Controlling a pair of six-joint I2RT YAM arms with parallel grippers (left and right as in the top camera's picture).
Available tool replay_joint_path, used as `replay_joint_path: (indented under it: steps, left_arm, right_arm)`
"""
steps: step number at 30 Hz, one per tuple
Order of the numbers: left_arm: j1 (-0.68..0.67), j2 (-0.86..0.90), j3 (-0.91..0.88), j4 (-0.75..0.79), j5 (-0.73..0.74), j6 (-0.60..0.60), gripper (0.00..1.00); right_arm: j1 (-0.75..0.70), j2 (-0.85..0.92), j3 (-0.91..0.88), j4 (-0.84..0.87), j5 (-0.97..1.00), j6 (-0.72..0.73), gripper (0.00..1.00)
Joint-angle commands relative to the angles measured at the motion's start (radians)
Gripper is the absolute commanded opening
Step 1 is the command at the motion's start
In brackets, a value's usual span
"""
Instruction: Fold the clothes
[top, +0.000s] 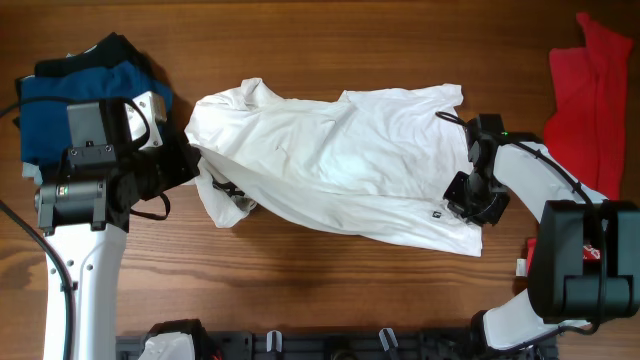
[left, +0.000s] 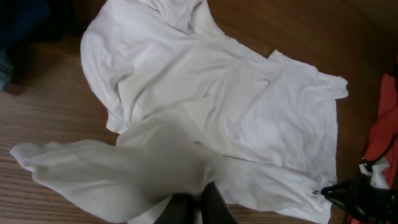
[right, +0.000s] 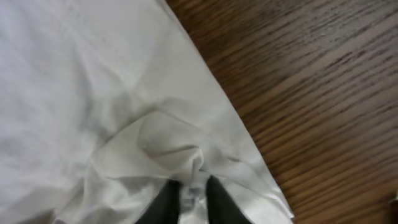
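A large white T-shirt (top: 340, 160) lies crumpled across the middle of the wooden table, with a small black tag near its lower right hem. My left gripper (top: 195, 165) is shut on the shirt's left end; in the left wrist view (left: 198, 202) a fold of white cloth (left: 124, 174) drapes over the fingers. My right gripper (top: 465, 195) is closing on the shirt's right hem; in the right wrist view (right: 189, 193) a pinch of white fabric (right: 93, 93) sits between the dark fingers. A red T-shirt (top: 590, 100) lies at the far right.
A stack of folded blue and black garments (top: 75, 90) sits at the back left, beside the left arm. Bare wood (top: 330, 280) runs along the front. A dark rack (top: 330, 345) lines the front edge.
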Motion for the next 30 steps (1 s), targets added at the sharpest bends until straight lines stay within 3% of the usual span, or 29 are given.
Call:
replay_joint_path:
  steps: [1,16,24,25,28,30]
  left_arm:
    - [0.005,0.000,0.007,0.000,-0.006,0.017,0.04]
    - [0.005,0.000,0.007,0.000,-0.006,0.016,0.04]
    - [0.005,0.000,0.007,0.000,-0.006,0.017,0.04]
    - [0.005,0.000,0.007,0.000,-0.006,0.017,0.04]
    - [0.005,0.000,0.007,-0.001,-0.006,0.017,0.04]
    - [0.005,0.000,0.007,-0.003,-0.006,0.017,0.04]
  right_arm:
    - [-0.003,0.021,-0.007,-0.032,0.006,0.014,0.09]
    - [-0.003,-0.175,0.163,-0.163,0.007,-0.007,0.04]
    - [-0.003,-0.196,0.201,-0.227,0.029,-0.036,0.04]
    - [-0.003,-0.196,0.200,-0.237,0.030,-0.044,0.05]
    - [-0.003,-0.196,0.193,-0.253,0.030,-0.069,0.21]
    - [-0.003,-0.196,0.172,-0.250,0.029,-0.068,0.23]
